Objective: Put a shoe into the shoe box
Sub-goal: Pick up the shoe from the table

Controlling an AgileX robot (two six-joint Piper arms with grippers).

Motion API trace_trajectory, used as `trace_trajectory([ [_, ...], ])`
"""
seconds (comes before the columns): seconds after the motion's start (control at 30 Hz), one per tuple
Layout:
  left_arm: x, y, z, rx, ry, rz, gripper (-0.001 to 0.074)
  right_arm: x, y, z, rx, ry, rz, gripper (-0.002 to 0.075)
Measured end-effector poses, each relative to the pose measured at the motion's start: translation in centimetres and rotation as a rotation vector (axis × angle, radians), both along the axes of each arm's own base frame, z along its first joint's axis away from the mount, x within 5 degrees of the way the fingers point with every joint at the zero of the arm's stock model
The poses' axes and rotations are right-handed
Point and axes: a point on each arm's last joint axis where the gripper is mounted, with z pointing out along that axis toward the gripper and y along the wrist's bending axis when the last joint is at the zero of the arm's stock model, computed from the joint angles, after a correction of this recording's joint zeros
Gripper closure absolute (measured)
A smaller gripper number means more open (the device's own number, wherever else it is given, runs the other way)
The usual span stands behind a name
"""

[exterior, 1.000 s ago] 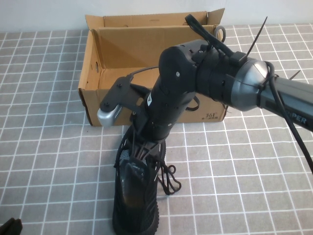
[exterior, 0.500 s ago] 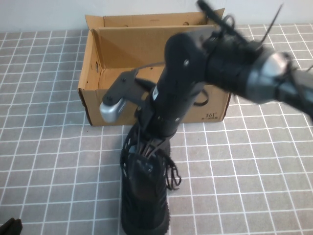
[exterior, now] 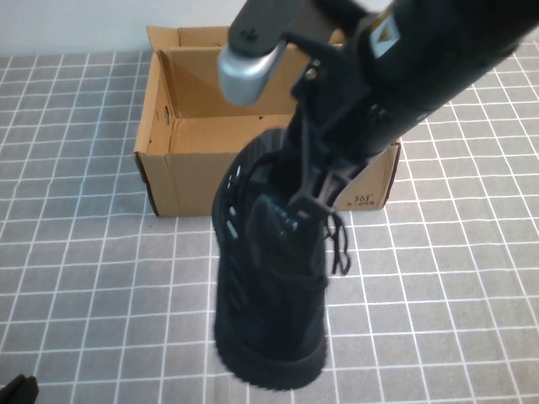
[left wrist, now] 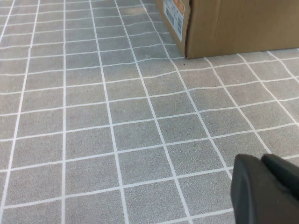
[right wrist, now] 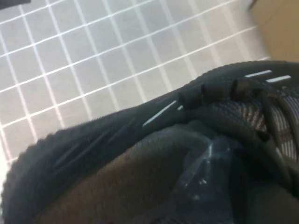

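The black knit shoe [exterior: 268, 295] hangs in the air in front of the shoe box [exterior: 162, 172], toe toward the camera and laces dangling on its right side. My right gripper [exterior: 313, 200] reaches down from the upper right and is shut on the shoe's tongue and collar. In the right wrist view the shoe [right wrist: 107, 149] fills most of the picture, its thin white stripes showing, and the right gripper [right wrist: 212, 179] sits inside its opening. The brown box stands open with its flaps up. My left gripper [left wrist: 267, 190] is shut and holds nothing, low over the tiles near a box corner [left wrist: 233, 25].
Grey tiled cloth [exterior: 76, 269] covers the table all round the box. The left gripper [exterior: 17, 392] shows only as a dark tip at the near left corner. The right arm and its silver wrist camera [exterior: 246, 71] hide part of the box's inside.
The right gripper closed on the shoe and lifted it off the table toward the camera. The arm rose and swung up to the right. The left arm stayed still.
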Motion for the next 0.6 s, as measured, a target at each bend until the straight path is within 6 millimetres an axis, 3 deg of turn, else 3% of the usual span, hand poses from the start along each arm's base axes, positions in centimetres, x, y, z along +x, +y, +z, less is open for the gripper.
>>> trace_trajectory([
  [0.6, 0.00, 0.01, 0.00, 0.002, 0.000, 0.000, 0.0736, -0.07, -0.86, 0.67, -0.029, -0.068, -0.001, 0.0732],
])
